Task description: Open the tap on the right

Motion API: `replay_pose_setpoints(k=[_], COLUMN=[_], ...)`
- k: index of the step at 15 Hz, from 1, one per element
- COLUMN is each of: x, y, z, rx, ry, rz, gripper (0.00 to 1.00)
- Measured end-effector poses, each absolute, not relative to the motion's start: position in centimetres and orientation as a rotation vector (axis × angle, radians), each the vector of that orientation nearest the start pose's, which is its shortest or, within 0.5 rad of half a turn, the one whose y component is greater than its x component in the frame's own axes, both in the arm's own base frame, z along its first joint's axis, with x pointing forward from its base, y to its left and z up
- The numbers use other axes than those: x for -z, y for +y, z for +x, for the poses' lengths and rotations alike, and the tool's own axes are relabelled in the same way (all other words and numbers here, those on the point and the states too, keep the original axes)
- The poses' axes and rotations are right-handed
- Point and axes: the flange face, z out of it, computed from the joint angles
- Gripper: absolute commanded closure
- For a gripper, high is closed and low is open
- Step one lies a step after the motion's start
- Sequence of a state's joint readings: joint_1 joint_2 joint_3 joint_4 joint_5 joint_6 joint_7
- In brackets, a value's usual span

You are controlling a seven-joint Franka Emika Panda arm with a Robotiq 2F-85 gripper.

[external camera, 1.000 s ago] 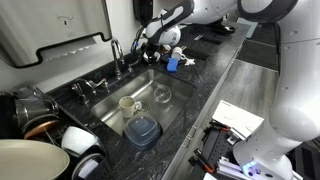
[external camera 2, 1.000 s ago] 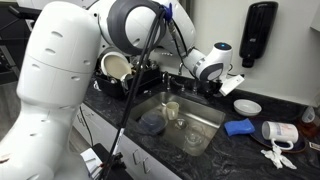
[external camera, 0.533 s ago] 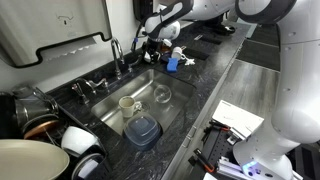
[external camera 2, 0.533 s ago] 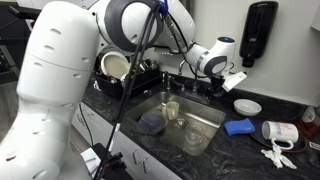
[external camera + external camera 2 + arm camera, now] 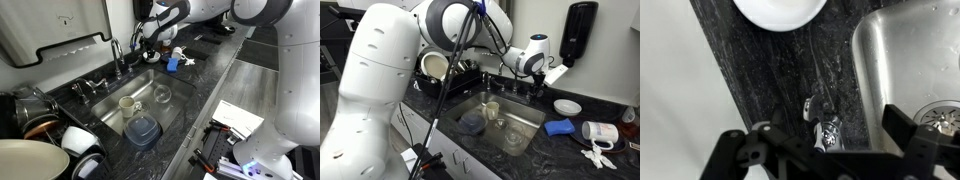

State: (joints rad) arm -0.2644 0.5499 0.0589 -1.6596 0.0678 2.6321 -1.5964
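The tap (image 5: 115, 50) is a slim chrome gooseneck at the back rim of the sink (image 5: 185, 100), with small chrome handles at its base. My gripper (image 5: 141, 47) hovers above the counter just beside the tap, over the handle on the side nearer the arm. In the wrist view my gripper (image 5: 820, 142) is open and empty, its two dark fingers spread wide, and a small chrome handle (image 5: 822, 127) lies between them below. In an exterior view my gripper (image 5: 554, 73) hangs above the handles (image 5: 525, 88); the spout is hard to make out there.
The sink holds a cup (image 5: 128, 103), a glass (image 5: 162, 95) and a blue lid (image 5: 143, 130). A blue item (image 5: 172, 66) lies on the counter near the gripper. Pots and bowls (image 5: 35, 140) crowd one end. A white plate (image 5: 567, 106) and a black dispenser (image 5: 580, 35) stand nearby.
My gripper has risen a little and shifted sideways along the back of the sink, away from the spout. It stays open. Nothing else has moved.
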Motion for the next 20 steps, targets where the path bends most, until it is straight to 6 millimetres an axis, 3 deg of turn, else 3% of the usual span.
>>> replay_pose_setpoints(k=[8, 20], x=[-30.2, -31.5], y=[-14.5, -12.8], z=[71.6, 70.6], rx=[0.530, 0.234], ry=[-2.038, -2.015], rz=[-2.579, -2.309], gripper=[0.00, 0.00])
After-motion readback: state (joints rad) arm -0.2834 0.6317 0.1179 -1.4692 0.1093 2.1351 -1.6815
